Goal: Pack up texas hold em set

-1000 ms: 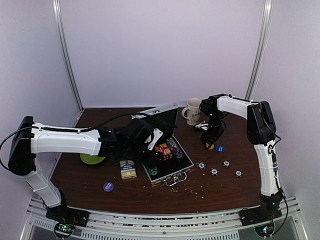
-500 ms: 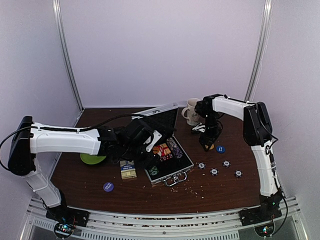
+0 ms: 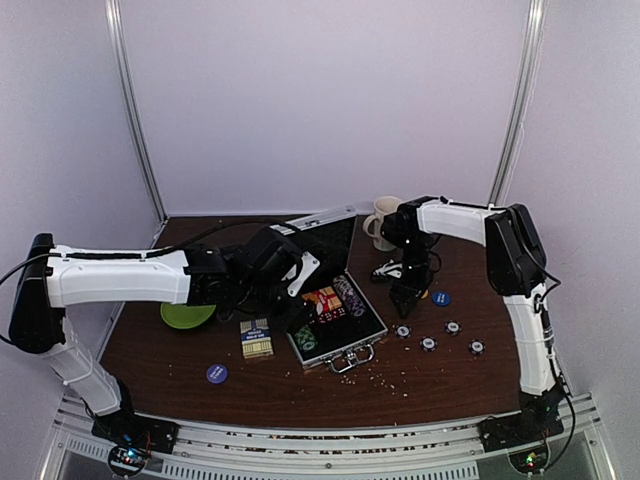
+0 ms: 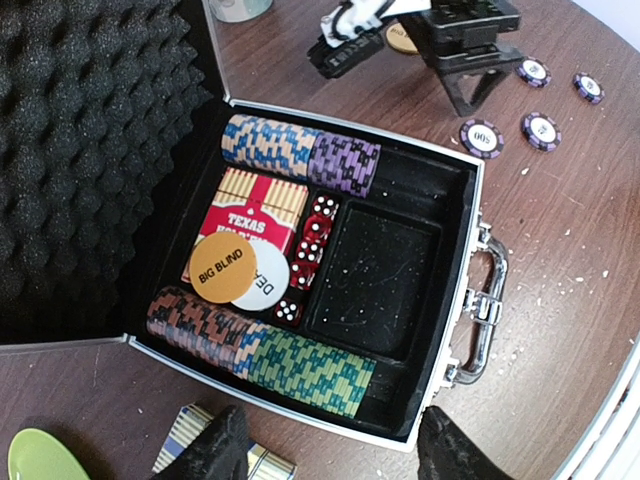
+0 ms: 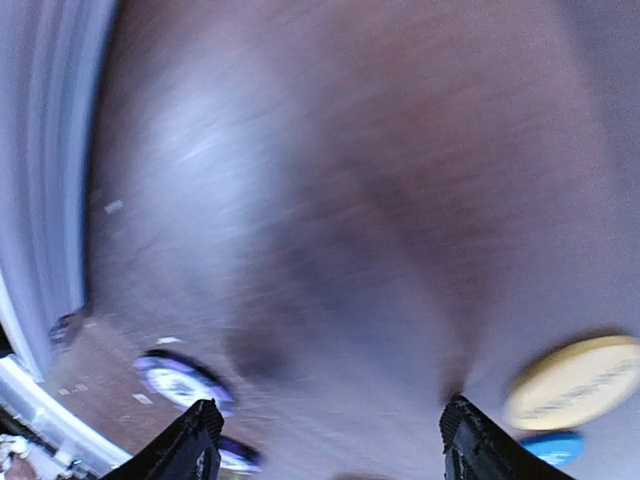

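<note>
Left gripper point(image 4: 330, 452): fingers spread, nothing between them. It hangs over one long edge of the small silver aluminium briefcase point(image 4: 400, 140), which lies open mid-table with its black foam-lined lid point(image 4: 90, 150) raised. Inside the briefcase:
- rows of striped poker chips point(image 4: 300, 150) run along both long walls
- a red card deck point(image 4: 250, 215)
- an orange "BIG BLIND" button point(image 4: 228, 270) overlapping a white dealer button point(image 4: 268, 288)
- red dice point(image 4: 315, 240)
- one square black compartment point(image 4: 375, 275), empty

Right gripper point(image 5: 330, 450): jaws wide apart, holding nothing; its wrist view is blurred. It hovers over the brown wooden tabletop point(image 3: 300, 395), with a yellow round button point(image 5: 575, 380) and a blue round button point(image 3: 440, 297) just beside it. Four loose purple-and-white chips point(image 3: 428, 343) lie to the right of the briefcase. A striped card deck box point(image 3: 257, 338) lies to its left, and a purple round button point(image 3: 217, 373) lies nearer the front edge.

Judgement on handling:
- Chips and buttons are light, thin, rigid discs, probably slick on wood. They lie flat and offer little edge, so the fingertips should close across the diameter, low against the table, or tip one side up first.
- The deck box is light, stiff card and is best taken across its narrow width.
- The briefcase is rigid and heavier once loaded. The lid should be shut by pushing its free edge, and the case lifted only by the chrome handle point(image 4: 480, 300).
</note>
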Controlling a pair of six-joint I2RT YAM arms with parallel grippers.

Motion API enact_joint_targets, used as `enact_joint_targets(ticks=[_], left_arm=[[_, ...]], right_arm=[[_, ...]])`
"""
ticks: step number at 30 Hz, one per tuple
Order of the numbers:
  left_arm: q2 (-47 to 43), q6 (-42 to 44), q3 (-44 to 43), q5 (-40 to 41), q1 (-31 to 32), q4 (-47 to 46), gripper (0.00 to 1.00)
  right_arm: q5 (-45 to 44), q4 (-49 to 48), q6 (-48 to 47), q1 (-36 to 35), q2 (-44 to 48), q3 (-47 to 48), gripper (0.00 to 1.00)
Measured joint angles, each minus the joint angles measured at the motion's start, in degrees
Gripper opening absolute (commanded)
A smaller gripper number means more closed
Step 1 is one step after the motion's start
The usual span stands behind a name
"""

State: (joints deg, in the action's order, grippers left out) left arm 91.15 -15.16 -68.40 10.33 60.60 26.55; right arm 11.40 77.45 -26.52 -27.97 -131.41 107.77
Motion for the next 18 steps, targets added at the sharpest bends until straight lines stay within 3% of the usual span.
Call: enact_joint_targets(ticks=[6, 11, 18], left_arm=[[0.0, -0.1, -0.4, 0.2, 0.0, 1.0, 0.60], [0.0, -0.5, -0.5, 0.1, 0.0, 1.1, 0.60], [0.0, -1.6, -0.7, -0.2, 0.0, 1.9, 0.60]], right_arm=[[4.4, -9.2, 6.6, 0.3, 8.4, -9.5, 0.81], [4.9, -18.3, 14.6, 2.5, 15.2, -12.2, 0.83], [4.2, -25.8, 23.6, 8.2, 14.3, -11.8, 0.93]])
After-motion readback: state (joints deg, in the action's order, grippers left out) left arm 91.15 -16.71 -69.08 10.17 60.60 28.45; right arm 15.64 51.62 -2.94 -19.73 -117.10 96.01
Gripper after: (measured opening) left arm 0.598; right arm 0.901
